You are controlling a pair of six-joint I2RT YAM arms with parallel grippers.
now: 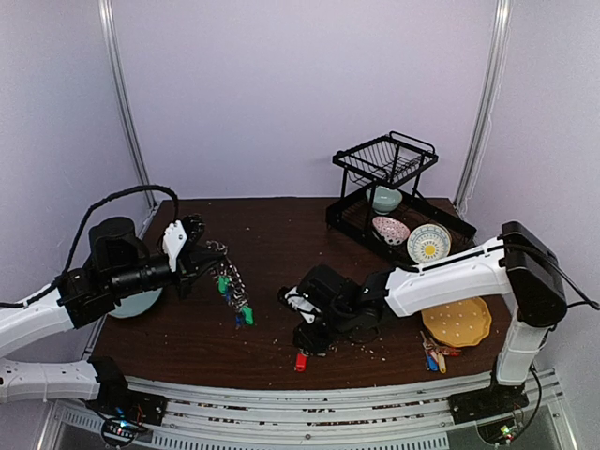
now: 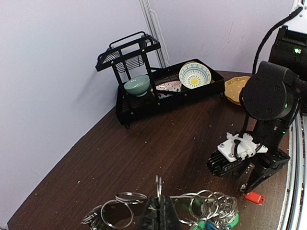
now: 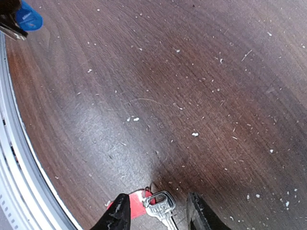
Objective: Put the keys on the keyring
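Right wrist view: my right gripper (image 3: 158,218) stands parted astride the red-tagged key (image 3: 161,207) on the table (image 3: 192,96); left gripper (image 1: 192,248) clamps the keyring (image 1: 231,277) aloft. Pick-up step, I judge. Next: close squarely, lift, carry over.

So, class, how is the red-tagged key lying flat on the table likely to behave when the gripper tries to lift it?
The red-tagged key looks thin and flat against the table, so it may slide rather than lift. Its metal blade is probably stiff and slippery; the plastic tag likely grips better.
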